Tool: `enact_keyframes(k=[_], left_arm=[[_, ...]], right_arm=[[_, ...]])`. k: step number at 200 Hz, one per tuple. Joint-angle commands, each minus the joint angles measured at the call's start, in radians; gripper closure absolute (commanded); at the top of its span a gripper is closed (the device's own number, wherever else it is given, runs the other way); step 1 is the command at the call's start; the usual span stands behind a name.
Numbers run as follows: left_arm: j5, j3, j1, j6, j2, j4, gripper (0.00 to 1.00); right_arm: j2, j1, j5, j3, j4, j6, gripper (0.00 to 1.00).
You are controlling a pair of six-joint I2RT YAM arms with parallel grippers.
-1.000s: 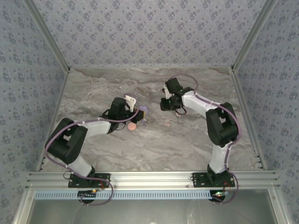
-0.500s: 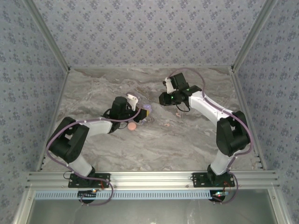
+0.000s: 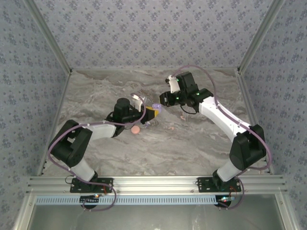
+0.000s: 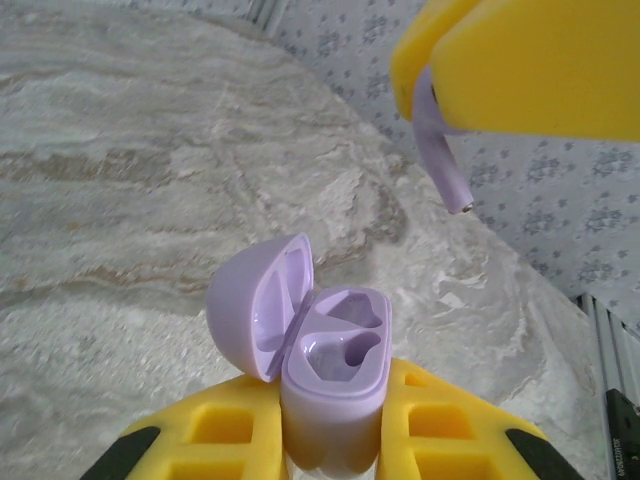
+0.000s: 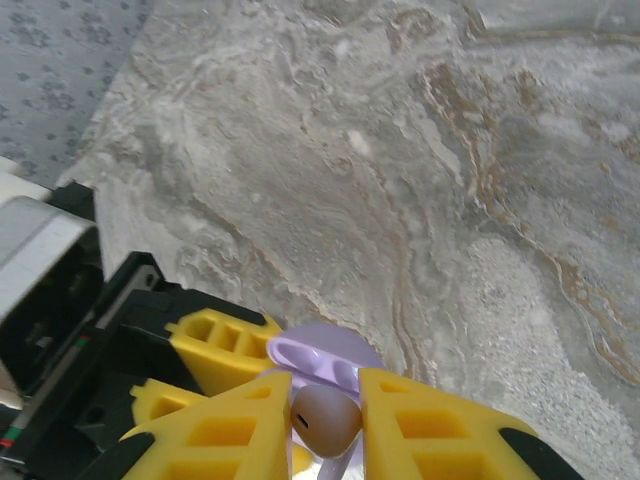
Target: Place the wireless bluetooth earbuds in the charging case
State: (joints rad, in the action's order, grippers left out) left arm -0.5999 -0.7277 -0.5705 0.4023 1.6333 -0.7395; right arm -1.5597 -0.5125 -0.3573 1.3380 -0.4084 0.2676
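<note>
My left gripper (image 4: 335, 405) is shut on the lilac charging case (image 4: 335, 350), holding it upright with the lid (image 4: 255, 305) swung open and both sockets empty. My right gripper (image 5: 325, 405) is shut on a lilac earbud (image 5: 325, 420). In the left wrist view the earbud's stem (image 4: 445, 160) hangs from the right fingers (image 4: 520, 60), above and to the right of the case and apart from it. From above, the two grippers (image 3: 148, 111) (image 3: 161, 101) nearly meet at mid-table. The open case lid (image 5: 325, 355) lies to the left of the case in the left wrist view.
A pink round case (image 3: 135, 129) lies on the marble table (image 3: 192, 143) just in front of the left gripper. A small pinkish speck (image 3: 171, 128) lies to its right. Patterned walls close in the table on three sides.
The right arm has mainly risen, keeping its earbud above and apart from the case. The left gripper has shifted slightly right with the case.
</note>
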Motion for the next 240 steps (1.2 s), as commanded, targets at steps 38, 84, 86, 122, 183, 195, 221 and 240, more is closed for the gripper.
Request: enact_keyframes(k=[38, 84, 86, 122, 183, 195, 221, 240], left_arm=[[-0.054, 0.014, -0.019, 0.035, -0.020, -0.169, 0.82], [-0.054, 0.018, -0.019, 0.062, -0.040, -0.210, 0.82], [-0.054, 0.018, -0.019, 0.064, -0.041, -0.210, 0.82], [-0.052, 0.017, -0.020, 0.064, -0.054, -0.200, 0.82], [-0.051, 0.005, -0.026, 0.069, -0.053, -0.183, 0.82], [-0.051, 0.003, -0.028, 0.075, -0.052, -0.182, 0.82], [-0.054, -0.006, -0.028, 0.087, -0.052, -0.176, 0.82], [-0.057, -0.009, -0.028, 0.090, -0.052, -0.172, 0.82]], right_arm=[[0.078, -0.029, -0.011, -0.031, 0.066, -0.043, 0.78], [0.084, -0.032, 0.000, -0.045, 0.067, -0.053, 0.78], [0.084, -0.031, -0.001, -0.045, 0.067, -0.053, 0.78], [0.090, -0.032, 0.006, -0.049, 0.067, -0.059, 0.78], [0.090, -0.032, 0.011, -0.050, 0.069, -0.061, 0.77], [0.089, -0.032, 0.011, -0.053, 0.071, -0.063, 0.77], [0.090, -0.033, 0.025, -0.058, 0.077, -0.065, 0.77], [0.089, -0.033, 0.027, -0.061, 0.084, -0.064, 0.77]])
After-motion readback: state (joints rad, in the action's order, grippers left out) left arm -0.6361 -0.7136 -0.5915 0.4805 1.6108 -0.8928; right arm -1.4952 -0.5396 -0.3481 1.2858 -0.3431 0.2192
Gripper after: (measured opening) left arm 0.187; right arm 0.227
